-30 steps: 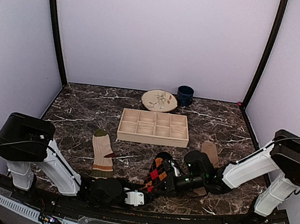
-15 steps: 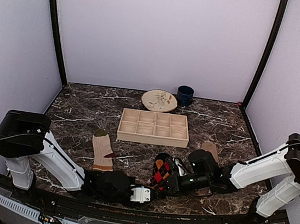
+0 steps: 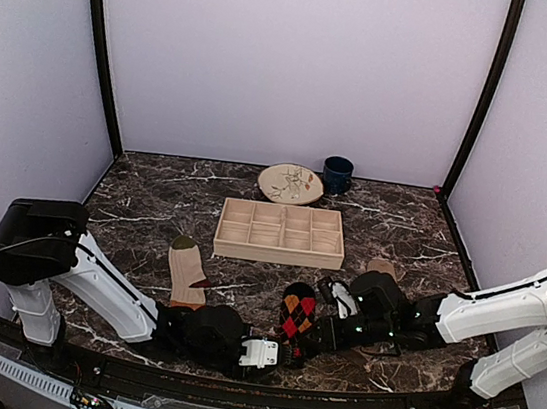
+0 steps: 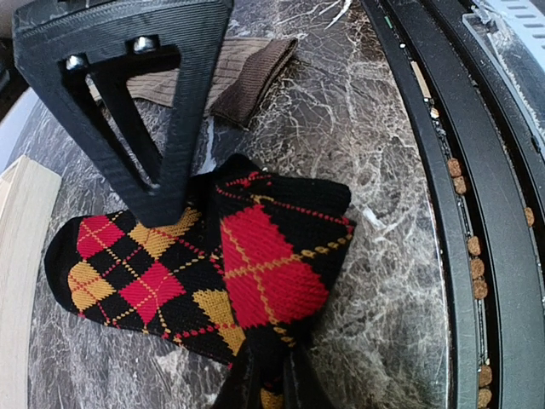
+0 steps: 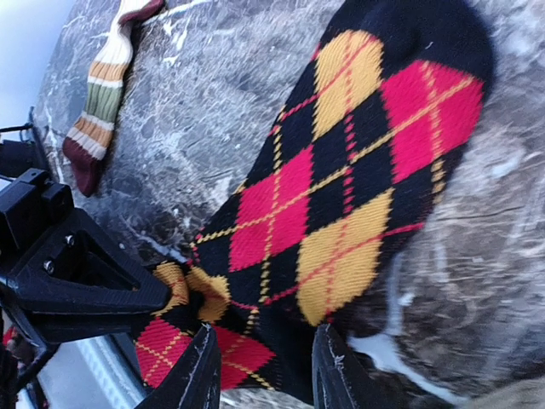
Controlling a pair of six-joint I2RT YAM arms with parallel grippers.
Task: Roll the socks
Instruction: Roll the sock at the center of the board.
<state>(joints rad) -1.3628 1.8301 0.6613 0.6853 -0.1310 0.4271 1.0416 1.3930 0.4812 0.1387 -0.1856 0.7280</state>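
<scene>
The black argyle sock (image 4: 213,264) is lying on the dark marble table (image 3: 153,199) close to the near edge, at about 6 o'clock from the wooden divided tray (image 3: 280,233). Both arms are meeting over it. In the left wrist view the sock is lying folded on itself: a flap with one large red diamond is covering its right half, and a rounded end is pointing to 9 o'clock.

The left gripper (image 4: 268,388) is sitting at the sock's 6 o'clock edge in that view. Its two fingers are standing close together with the edge bunched between them, clamped on the fabric.

The right gripper (image 5: 264,375) is reaching in from 3 o'clock in the top view. Seen from the left wrist, its black triangular finger (image 4: 162,204) is pointing down, with its tip touching the sock beside the fold. In its own camera the fingers are standing apart with black fabric filling the gap, and the sock is running on past one of them. They are not pinching the sock.

The striped sock (image 3: 186,276) is lying flat at 9 o'clock from the argyle one, well apart from both grippers. The tan ribbed sock (image 4: 230,72), with its darker brown cuff, is lying near the argyle sock at 12 o'clock in the left wrist view, not touching it. A plate (image 3: 290,183) and a dark mug (image 3: 337,174) are standing at the far edge.
</scene>
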